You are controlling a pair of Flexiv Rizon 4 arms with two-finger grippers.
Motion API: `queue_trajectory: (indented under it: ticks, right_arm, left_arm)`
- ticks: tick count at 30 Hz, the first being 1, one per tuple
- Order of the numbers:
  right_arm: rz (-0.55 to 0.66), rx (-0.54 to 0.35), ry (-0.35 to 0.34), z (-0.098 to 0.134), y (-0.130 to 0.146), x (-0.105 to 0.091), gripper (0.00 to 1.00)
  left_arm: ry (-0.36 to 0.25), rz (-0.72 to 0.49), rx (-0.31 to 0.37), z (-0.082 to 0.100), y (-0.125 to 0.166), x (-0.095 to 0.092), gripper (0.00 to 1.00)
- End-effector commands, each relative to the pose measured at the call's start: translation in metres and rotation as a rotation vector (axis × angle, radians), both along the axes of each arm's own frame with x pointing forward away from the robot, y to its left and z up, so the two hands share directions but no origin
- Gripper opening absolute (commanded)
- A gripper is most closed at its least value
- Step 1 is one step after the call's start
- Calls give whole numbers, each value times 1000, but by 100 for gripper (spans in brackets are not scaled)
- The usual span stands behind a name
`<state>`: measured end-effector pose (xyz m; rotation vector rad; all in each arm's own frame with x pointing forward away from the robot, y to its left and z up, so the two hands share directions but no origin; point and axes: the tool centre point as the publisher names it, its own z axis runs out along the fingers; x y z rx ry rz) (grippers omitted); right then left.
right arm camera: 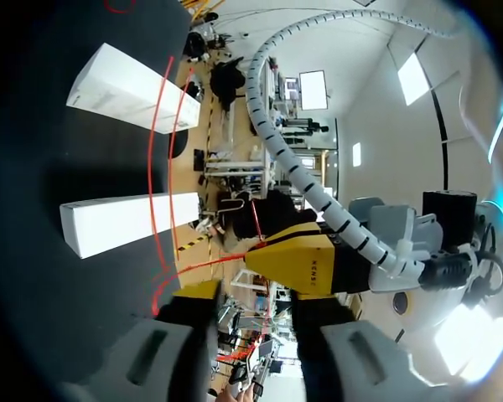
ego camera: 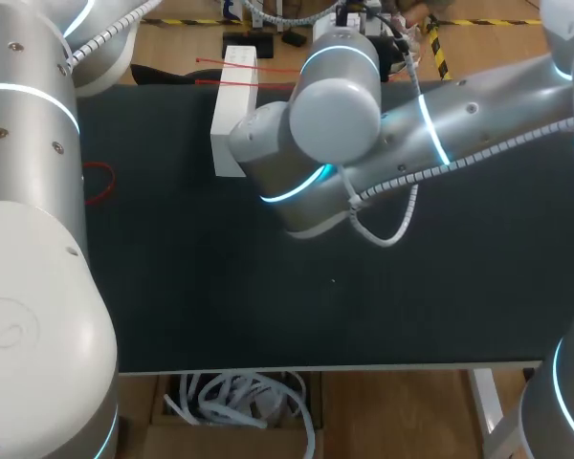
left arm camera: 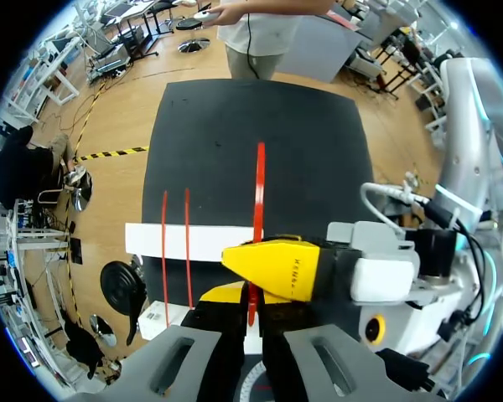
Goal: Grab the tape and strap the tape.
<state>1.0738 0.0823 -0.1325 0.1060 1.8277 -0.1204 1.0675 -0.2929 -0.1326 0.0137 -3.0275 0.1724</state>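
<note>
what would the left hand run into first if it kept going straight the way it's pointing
Most likely the right hand, lying right across the front of the left hand. Beyond it come the white box and black table, though depth is hard to judge.

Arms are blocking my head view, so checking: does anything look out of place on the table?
Yes. A loose red loop lies at the left edge of the table, apart from the white box. Also, the left gripper and right gripper crowd close together around the same red tape.
</note>
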Motion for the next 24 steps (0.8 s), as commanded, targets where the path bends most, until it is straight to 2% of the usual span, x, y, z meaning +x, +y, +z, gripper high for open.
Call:
queue_trajectory:
  ticks: [1,5,7,16,24]
  right_arm:
    - [13,2,8,2,-6,-4,100]
    - [25,10,14,0,-10,-5,100]
    - [33,14,18,-2,-12,-7,96]
    - [86,25,35,-7,-25,-18,100]
    - [166,55,90,-11,-39,-41,100]
  left_arm:
    - [4,0,5,2,-1,2,0]
    - [4,0,5,2,-1,2,0]
    - [4,0,5,2,-1,2,0]
    - [4,0,5,2,-1,2,0]
    - [4,0,5,2,-1,2,0]
